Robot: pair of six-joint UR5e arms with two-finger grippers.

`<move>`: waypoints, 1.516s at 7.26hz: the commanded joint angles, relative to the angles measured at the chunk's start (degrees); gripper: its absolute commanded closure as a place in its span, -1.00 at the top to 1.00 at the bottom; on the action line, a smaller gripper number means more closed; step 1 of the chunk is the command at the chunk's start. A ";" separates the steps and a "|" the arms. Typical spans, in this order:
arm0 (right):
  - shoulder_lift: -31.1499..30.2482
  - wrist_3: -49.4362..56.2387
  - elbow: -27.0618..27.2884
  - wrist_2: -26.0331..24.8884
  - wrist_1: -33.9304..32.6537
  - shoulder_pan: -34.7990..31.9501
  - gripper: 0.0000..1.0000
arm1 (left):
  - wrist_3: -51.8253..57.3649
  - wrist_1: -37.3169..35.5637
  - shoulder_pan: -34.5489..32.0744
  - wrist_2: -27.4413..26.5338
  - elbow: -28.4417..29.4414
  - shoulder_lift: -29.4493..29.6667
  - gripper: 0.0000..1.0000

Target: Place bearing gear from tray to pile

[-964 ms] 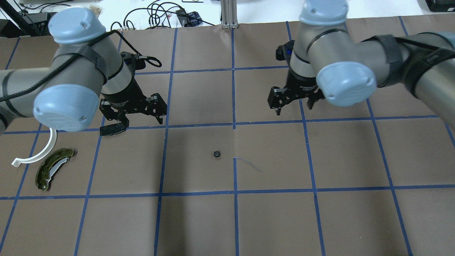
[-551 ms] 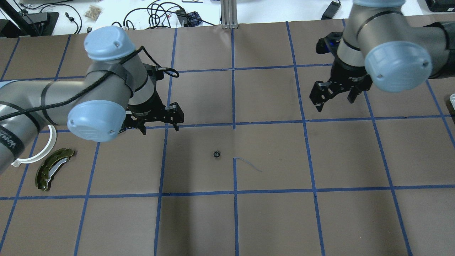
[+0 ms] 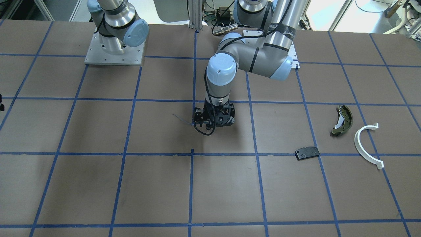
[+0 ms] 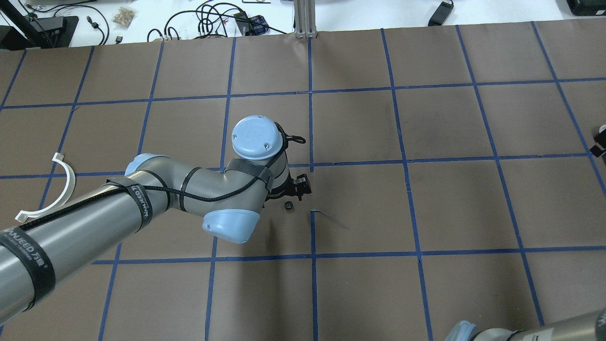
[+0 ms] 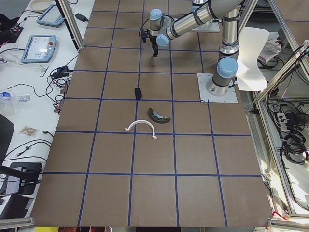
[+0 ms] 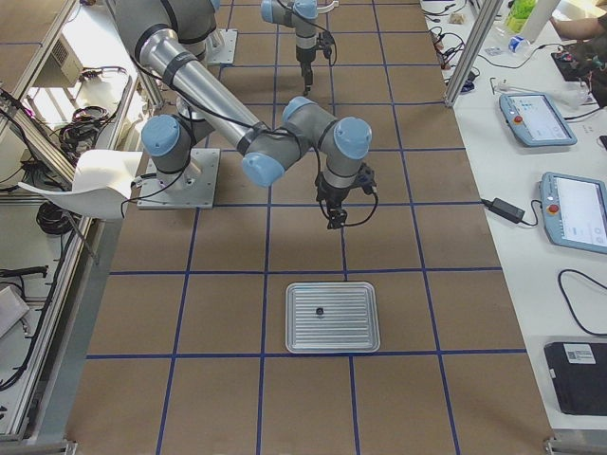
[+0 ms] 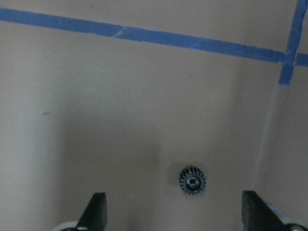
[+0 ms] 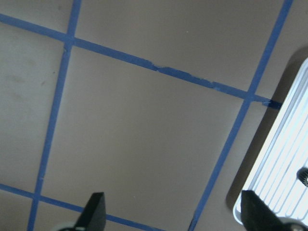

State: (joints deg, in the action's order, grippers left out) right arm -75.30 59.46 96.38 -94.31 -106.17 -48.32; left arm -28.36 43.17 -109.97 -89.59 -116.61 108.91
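Lying in tray (image 6: 353, 328) (ribbed): bearing gear (image 6: 320, 311)

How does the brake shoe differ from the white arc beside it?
The brake shoe is olive-dark and stubby; the arc is white, thin and longer. In the front-facing view the brake shoe opens left and the arc opens right, backs facing. Both are curved and lie flat, apart.
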 commanded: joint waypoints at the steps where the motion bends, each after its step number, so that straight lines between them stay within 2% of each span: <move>1: 5.84 7.82 -4.43 0.00 -0.62 8.38 1.00 | 0.24 -2.74 -0.50 -0.24 -0.46 2.00 1.00; 4: 15.24 14.17 -10.32 -3.16 -5.09 9.83 1.00 | 0.24 -2.92 -1.29 -0.32 -0.55 2.89 1.00; 5: 17.80 16.71 -11.38 -3.16 -7.71 10.00 1.00 | 0.06 -3.09 -1.30 -0.41 -0.46 2.89 0.91; 6: 19.74 18.65 -11.57 -3.34 -12.61 10.35 1.00 | 0.41 -3.18 -1.30 -0.50 -0.46 2.80 -0.08; 7: 20.45 18.32 -11.57 -3.34 -13.27 10.44 0.89 | 0.07 -3.18 -1.30 -0.50 -0.46 2.89 -0.71; 8: 20.89 18.15 -11.57 -3.43 -13.54 10.53 0.85 | 0.32 -3.27 -1.30 -0.50 -0.38 2.80 -1.00; 10: 22.47 17.45 -11.48 -3.60 -14.24 10.53 0.77 | 0.41 -3.27 -1.21 -0.50 -0.20 2.80 -1.00; 11: 22.65 17.01 -11.57 -3.78 -14.24 10.53 0.67 | 0.68 -3.79 -1.12 -0.50 -0.11 2.54 -1.00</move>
State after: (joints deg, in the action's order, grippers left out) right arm -53.23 77.02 84.85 -97.90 -120.24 -37.81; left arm -27.93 39.79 -111.19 -90.09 -116.84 111.68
